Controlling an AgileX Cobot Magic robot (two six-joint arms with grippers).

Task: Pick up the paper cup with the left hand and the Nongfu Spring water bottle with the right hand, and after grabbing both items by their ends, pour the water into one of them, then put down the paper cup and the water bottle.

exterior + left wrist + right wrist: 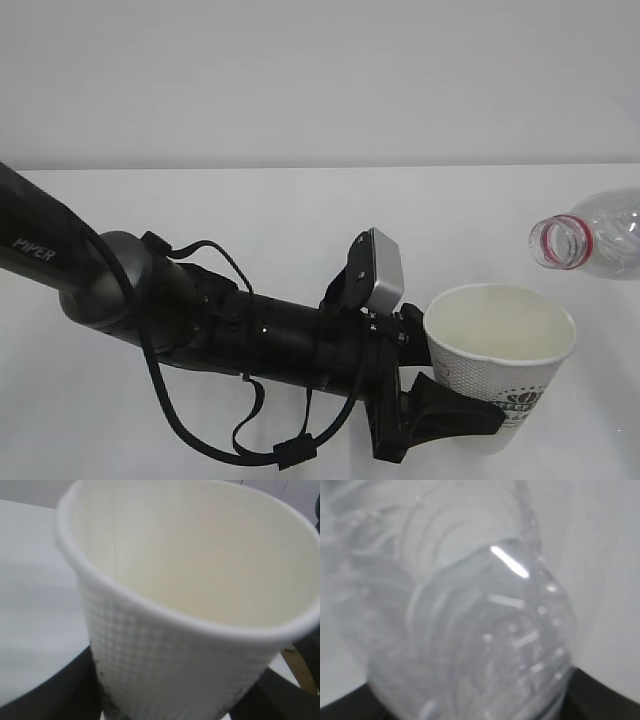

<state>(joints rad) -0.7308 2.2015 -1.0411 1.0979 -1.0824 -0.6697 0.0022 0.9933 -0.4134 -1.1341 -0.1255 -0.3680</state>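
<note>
The white paper cup [500, 360] hangs upright at the lower right of the exterior view, with my left gripper [470, 405] shut on its lower body. In the left wrist view the cup [190, 580] fills the frame, and the left gripper [162, 707] shows as black fingers [45, 695] at both bottom corners. The cup's inside looks empty. The clear Nongfu Spring water bottle [600, 232] lies tilted in the air up and right of the cup, its open red-ringed mouth facing left. My right gripper [477, 711] is shut on the bottle [470, 630]. No water shows.
The black left arm [200, 320] with loose cables crosses the lower left of the exterior view, a silver-grey box [385, 265] near its wrist. A white table [300, 210] runs back to a pale wall.
</note>
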